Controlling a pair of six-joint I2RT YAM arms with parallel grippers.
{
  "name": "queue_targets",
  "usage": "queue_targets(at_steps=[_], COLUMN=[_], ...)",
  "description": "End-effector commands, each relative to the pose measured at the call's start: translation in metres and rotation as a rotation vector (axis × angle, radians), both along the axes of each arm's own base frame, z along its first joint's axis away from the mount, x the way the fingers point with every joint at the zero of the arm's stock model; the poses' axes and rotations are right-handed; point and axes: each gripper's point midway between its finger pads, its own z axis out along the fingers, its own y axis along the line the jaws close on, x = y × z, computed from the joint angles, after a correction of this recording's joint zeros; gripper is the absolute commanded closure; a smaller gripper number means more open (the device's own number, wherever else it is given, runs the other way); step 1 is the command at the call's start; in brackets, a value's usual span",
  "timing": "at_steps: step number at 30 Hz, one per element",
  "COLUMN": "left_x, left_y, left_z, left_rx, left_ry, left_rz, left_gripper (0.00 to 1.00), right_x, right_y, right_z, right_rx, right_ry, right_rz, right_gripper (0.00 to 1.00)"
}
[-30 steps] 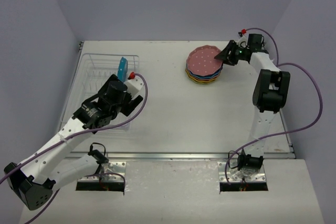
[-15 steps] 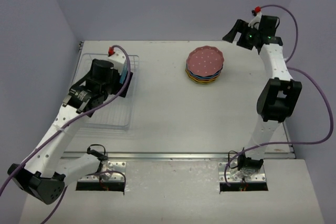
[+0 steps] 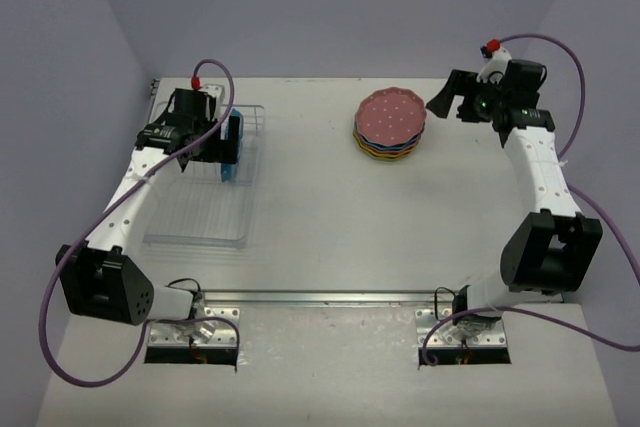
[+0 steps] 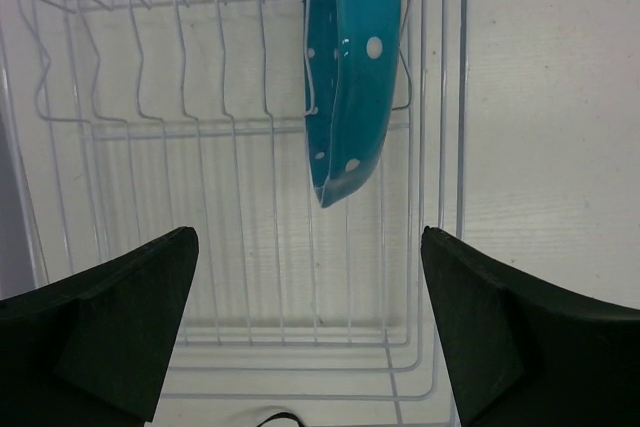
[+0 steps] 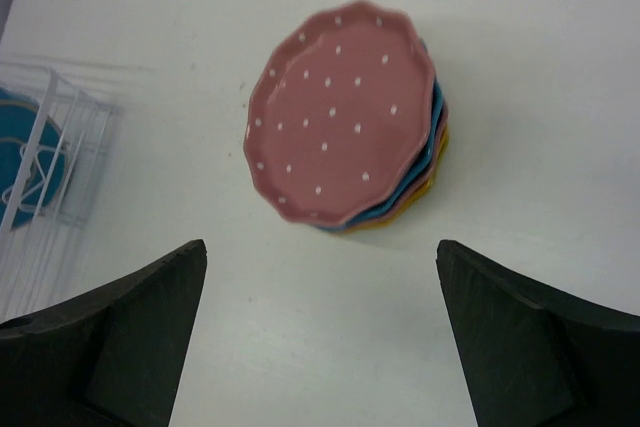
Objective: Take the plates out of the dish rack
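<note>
one plate left in the rack, the rest already stacked

the left gripper point(image 4: 308, 277) has its jaws spread wide and holds nothing; both dark fingers frame the bottom of the left wrist view with open rack wire between them. just ahead of the jaws, and apart from them, the blue plate point(image 4: 350, 67) stands on edge in a slot at the right end of the dish rack point(image 4: 462, 97), leaning against a wire divider point(image 4: 308, 57). every other slot seen in that view holds nothing, so this looks to be the last plate to unload. from above, the left arm reaches over the far part of the rack with the gripper close beside the plate.

the right gripper point(image 5: 320, 287) is also wide open and carries nothing. it hangs above the table point(image 3: 320, 207), near the stack point(image 5: 400, 202) but not touching it. the pink plate point(image 5: 340, 112) lies face up on top, and edges of blue, orange and yellow show beneath it, so at least four plates are down. the stack sits well apart from the rack, toward the far middle of the table.

by my reading the task is mostly done. what is left is for the left gripper to close on the blue plate's rim, lift it clear of the wires, and get it across to the stack, perhaps by a hand-over, since the stack lies on the right arm's side
</note>
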Motion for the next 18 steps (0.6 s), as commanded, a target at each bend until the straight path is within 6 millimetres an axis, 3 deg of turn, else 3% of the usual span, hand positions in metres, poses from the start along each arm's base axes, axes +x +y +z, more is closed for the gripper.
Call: queue_targets(at_steps=[1, 5, 11, 18], left_x=[0.037, 0.052, 0.073, 0.085], left_y=[-0.013, -0.014, -0.013, -0.014], left_z=[0.015, -0.004, -0.03, -0.036], left_rx=[-0.084, -0.079, -0.078, -0.081], left_ry=[-0.092, -0.07, -0.068, -0.077], left_rz=[-0.021, -0.016, 0.017, 0.022], left_gripper=[0.11, 0.14, 0.22, 0.57], right_x=[-0.023, -0.03, -0.03, -0.033], right_y=[0.009, 0.012, 0.018, 0.02], right_z=[-0.003, -0.018, -0.024, -0.027], right_rx=[-0.013, -0.002, 0.055, 0.055], right_ry=[-0.031, 0.01, 0.034, 0.04], right_rz=[0.055, 0.063, 0.072, 0.08], right_gripper=[0.04, 0.04, 0.04, 0.04])
